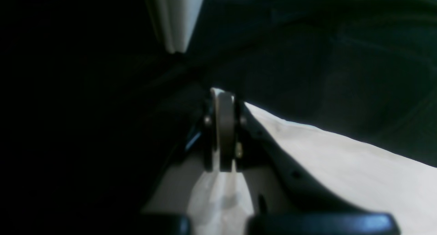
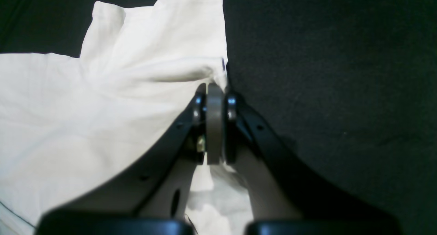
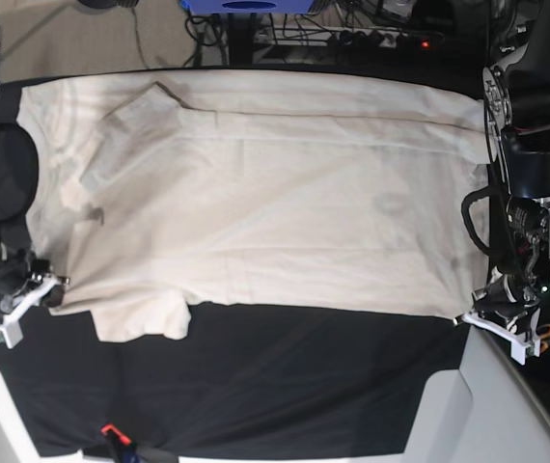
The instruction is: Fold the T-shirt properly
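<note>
The T-shirt (image 3: 256, 193) lies spread flat across the black worktop (image 3: 304, 386), cream and unprinted, with its neck end toward the base view's left and its hem toward the right. One short sleeve (image 3: 145, 313) sticks out over the dark cloth at the near edge; the other sleeve (image 3: 125, 135) is folded in on top of the body near the far edge.

The right gripper (image 3: 39, 285) sits at the near left corner of the garment, by the shoulder beside the near sleeve. In the right wrist view the right gripper (image 2: 215, 91) has its fingers (image 2: 214, 126) pressed together on a bunched edge of fabric; the T-shirt (image 2: 85, 108) fans out to the left of them, and more cloth shows between the finger arms below the pinch.

The left gripper (image 3: 482, 313) sits at the near hem corner on the base view's right. In the left wrist view the left gripper (image 1: 223, 95) likewise has its fingers (image 1: 224, 132) closed on a thin edge of cloth, and the T-shirt (image 1: 341, 160) stretches away to the right of them, with a strip of it showing below the tips. The rest of that view is mostly dark.
</note>
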